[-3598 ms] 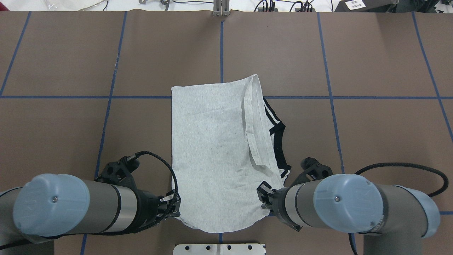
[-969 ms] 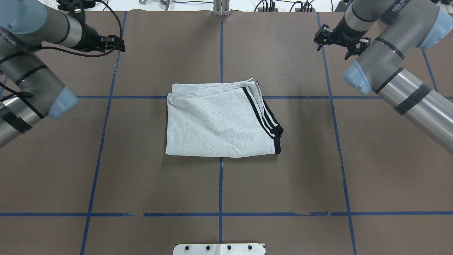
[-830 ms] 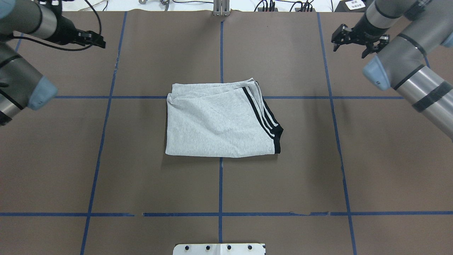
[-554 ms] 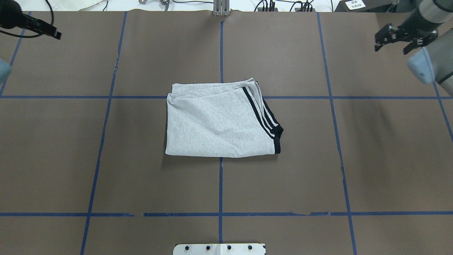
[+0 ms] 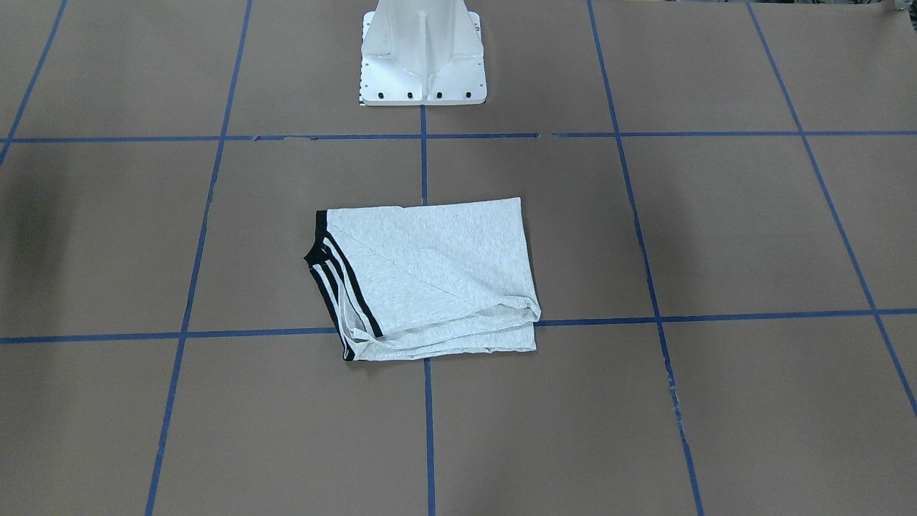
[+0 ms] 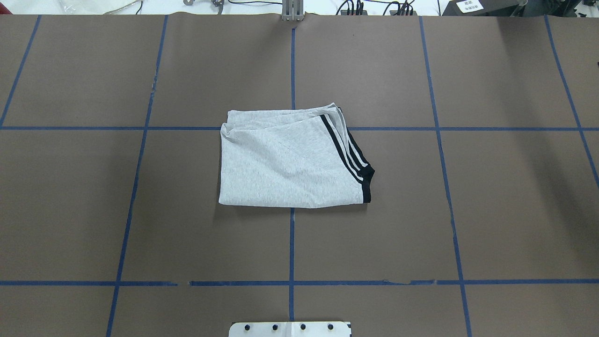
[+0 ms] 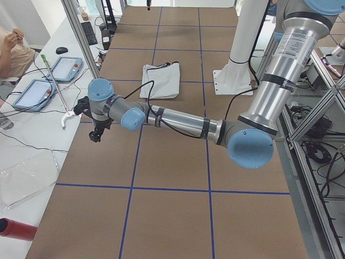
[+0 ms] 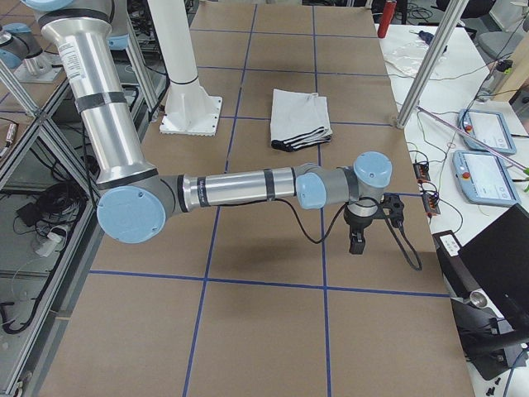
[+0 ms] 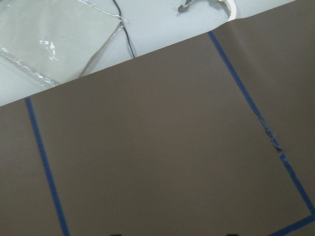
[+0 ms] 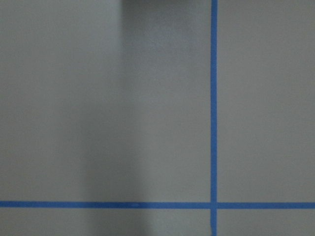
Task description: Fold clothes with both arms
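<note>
A: Front cam: folded T-shirt (image 5: 430, 276) lying flat in the middle of the tabletop (image 5: 716, 215), in plain sight, white pedestal (image 5: 423, 57) behind it. Overhead: same spot, striped edge on the robot's right.

B: Left side cam: left pincer (image 7: 96, 135) hangs near the tabletop edge by the control tablets (image 7: 67, 69), well apart from the T-shirt. Right side cam: right pincer (image 8: 356, 242) likewise far off. Spread or pressed together? Both spread. Wrist cams: blue tape lines (image 10: 213, 98).
</note>
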Robot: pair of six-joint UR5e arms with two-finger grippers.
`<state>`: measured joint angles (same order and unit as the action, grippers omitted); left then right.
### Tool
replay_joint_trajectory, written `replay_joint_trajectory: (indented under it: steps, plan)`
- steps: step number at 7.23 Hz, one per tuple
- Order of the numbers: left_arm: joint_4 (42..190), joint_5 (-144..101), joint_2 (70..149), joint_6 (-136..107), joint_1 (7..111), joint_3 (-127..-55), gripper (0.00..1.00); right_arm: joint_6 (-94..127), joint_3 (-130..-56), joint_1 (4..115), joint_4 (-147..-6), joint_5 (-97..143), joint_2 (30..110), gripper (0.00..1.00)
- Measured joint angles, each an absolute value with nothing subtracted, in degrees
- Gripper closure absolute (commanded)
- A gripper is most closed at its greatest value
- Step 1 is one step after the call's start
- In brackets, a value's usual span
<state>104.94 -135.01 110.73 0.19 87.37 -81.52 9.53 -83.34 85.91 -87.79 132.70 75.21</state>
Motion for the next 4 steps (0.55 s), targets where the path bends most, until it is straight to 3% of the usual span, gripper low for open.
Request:
replay_joint_trajectory:
  steps: [1, 2, 4]
  plan:
    - [102.74, -135.06, 110.29, 1.95, 88.67, -81.93, 0.09, 4.82, -86.24, 87.32, -92.68, 132.83, 76.71, 0.00]
    - [101.74, -135.06, 109.30, 2.63, 89.10, -82.96, 0.01, 1.42, -89.35, 88.02, -98.27, 132.72, 77.42, 0.00]
    - [101.14, -134.93, 107.80, 2.95, 88.84, -85.38, 0.01, -1.20, -92.91, 88.30, -104.14, 132.27, 78.18, 0.00]
